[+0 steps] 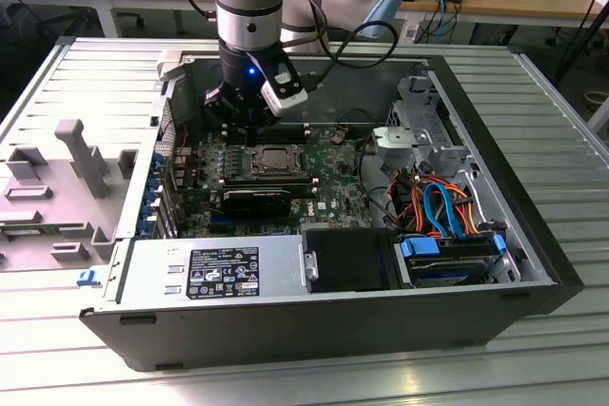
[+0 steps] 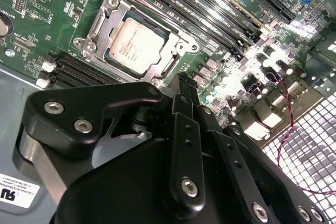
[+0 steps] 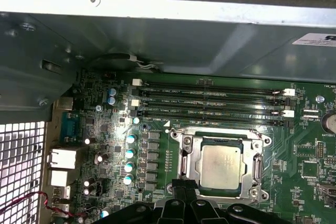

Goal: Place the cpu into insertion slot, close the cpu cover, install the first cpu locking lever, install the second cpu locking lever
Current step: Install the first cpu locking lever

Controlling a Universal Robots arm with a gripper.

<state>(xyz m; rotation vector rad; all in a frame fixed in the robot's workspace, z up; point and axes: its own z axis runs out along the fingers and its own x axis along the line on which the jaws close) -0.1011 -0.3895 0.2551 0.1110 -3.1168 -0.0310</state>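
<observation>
The cpu (image 2: 137, 45) (image 3: 223, 166), a silvery square chip, lies flat in the insertion slot (image 1: 277, 160) on the green board. The cpu cover (image 3: 220, 138), a thin silver frame, lies down around the chip in both wrist views. Thin lever rods run along two sides of the frame; I cannot tell whether they are latched. My gripper (image 2: 185, 80) (image 3: 184, 184) hovers just off one edge of the slot, shut with nothing between its black fingers. In the exterior view the gripper (image 1: 249, 125) hangs slightly to that view's left of the slot.
Long black memory slots (image 3: 210, 100) run beside the socket. The grey case wall (image 3: 173, 40) rises close behind them. A power supply (image 1: 214, 268), a black box (image 1: 347, 259), a blue-bracketed drive (image 1: 447, 259) and coloured cables (image 1: 433, 197) fill the case's near side.
</observation>
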